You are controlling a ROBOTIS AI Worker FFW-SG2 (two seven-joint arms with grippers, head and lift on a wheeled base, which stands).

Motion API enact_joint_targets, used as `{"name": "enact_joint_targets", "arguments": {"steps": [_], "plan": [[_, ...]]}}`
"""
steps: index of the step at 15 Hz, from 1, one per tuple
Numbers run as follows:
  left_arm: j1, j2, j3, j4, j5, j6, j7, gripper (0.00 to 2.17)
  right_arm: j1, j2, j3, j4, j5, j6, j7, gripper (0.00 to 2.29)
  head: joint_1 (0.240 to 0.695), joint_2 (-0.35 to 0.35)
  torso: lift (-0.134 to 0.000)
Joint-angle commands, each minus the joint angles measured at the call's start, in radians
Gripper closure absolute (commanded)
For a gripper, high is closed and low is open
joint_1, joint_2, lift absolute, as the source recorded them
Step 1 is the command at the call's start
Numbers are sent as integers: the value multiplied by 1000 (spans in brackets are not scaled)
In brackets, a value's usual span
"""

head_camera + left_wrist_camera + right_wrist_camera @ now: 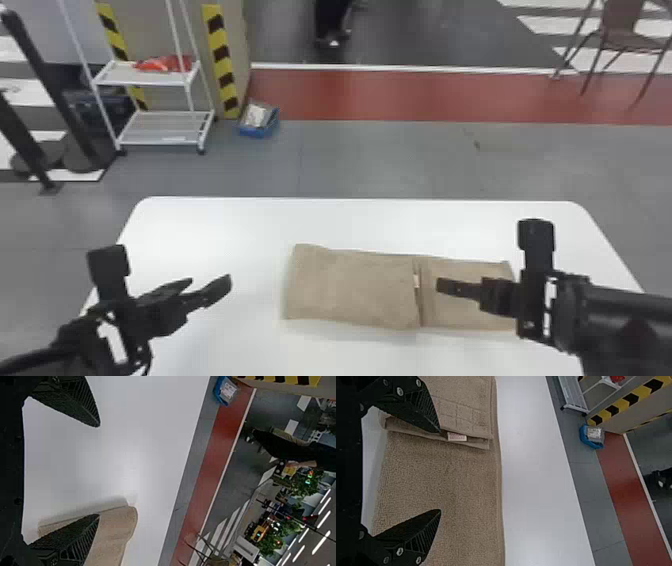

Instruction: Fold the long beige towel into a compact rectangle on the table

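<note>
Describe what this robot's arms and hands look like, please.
The left arm and right arm are black, the right one's forearm thick and rounded. Both the left gripper and right gripper have two black fingers, tapering to points, with ribbed sides. Silvery screw heads dot the right gripper's finger bases. A black block tops each wrist.

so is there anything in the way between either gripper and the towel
No, nothing visible. The right gripper is open over the towel, and the left gripper is open above the table, off to the towel's left.
</note>
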Motion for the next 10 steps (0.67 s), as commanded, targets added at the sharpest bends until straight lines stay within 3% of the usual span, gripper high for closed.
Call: {"name": "enact_joint_targets", "arguments": {"steps": [1,10], "plan": [[12,0,29,-1,7,-11,-21,80,-1,1,45,41,-8,-58,-26,194,695,1,0],[26,0,31,-13,7,-33,-61,90,-18,1,130,130,-34,-160,-94,194,695,57,0]]}}
